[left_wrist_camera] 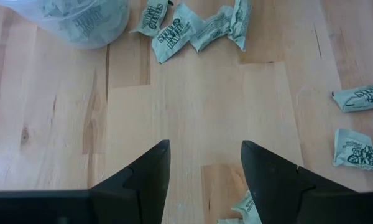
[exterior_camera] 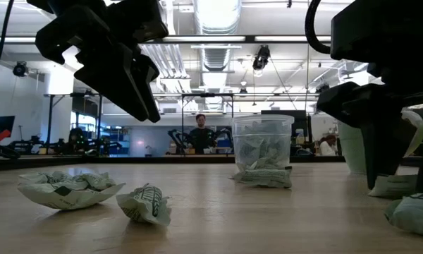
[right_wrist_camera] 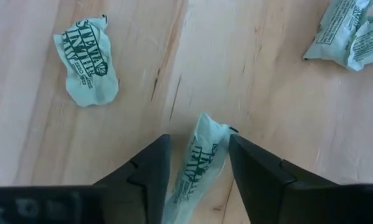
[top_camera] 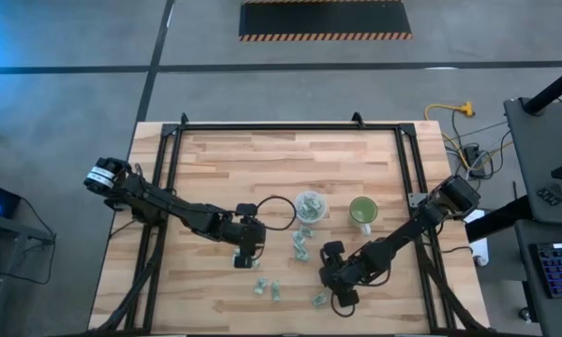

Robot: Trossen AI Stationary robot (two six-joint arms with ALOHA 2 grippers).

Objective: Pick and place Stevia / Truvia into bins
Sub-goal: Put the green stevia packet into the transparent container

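I see the wooden table (top_camera: 262, 168) from above, with both arms reaching in over its near half. My left arm comes in from the left edge, and the left gripper (left_wrist_camera: 205, 165) hangs over loose sachets, to the left of the clear cup (top_camera: 310, 206) and nearer the front; its fingers stand apart with nothing between them. My right arm comes in from the right edge, and the right gripper (right_wrist_camera: 198, 163) is low over the near middle of the table, below the green cup (top_camera: 362, 212). Its fingers are spread on either side of one upright, crumpled sachet (right_wrist_camera: 199, 158) — the sachet sits in the gap, but I cannot tell whether the fingers touch it.

The two cups stand side by side near the table's centre, the clear one on the left and already holding several Stevia sachets (exterior_camera: 261, 149), the green one to its right.

The remaining sachets lie loose on the wood: a small cluster (top_camera: 303, 241) just below the clear cup, a couple more (top_camera: 267, 289) nearer the front edge, and one (top_camera: 317, 300) beside the right gripper. In the right wrist view another crumpled sachet (right_wrist_camera: 87, 61) lies flat well off to one side of the fingers — apart from them.
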